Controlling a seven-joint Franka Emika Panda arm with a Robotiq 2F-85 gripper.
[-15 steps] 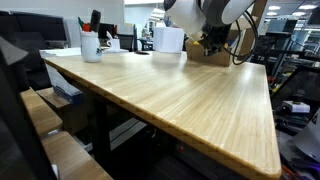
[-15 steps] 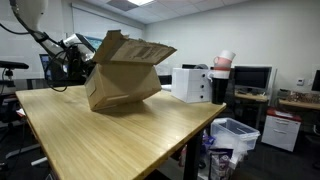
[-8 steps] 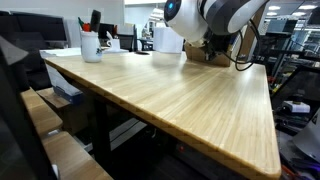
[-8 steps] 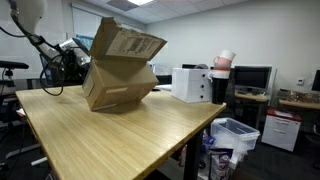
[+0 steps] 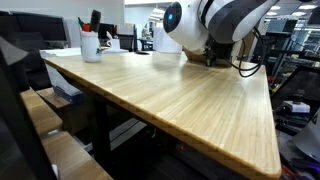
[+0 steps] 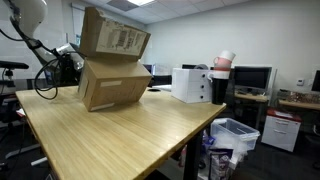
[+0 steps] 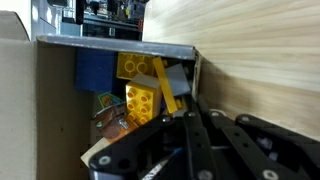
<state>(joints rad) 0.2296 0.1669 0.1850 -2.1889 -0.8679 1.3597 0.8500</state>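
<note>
Shows the pincer (image 7: 188, 115) pressed together at the rim of the cardboard box (image 6: 115, 90), upper left of frame by the worktop's (image 6: 130, 140) far edge, yellow blocks (image 7: 140, 100) inside, broad wood stretching toward lower right.

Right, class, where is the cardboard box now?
In an exterior view the cardboard box stands at the far end of the wooden table, between the hand and the white appliance.

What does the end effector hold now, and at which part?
The cardboard box, apparently by the top edge of one side wall; the contact itself is hidden.
</note>
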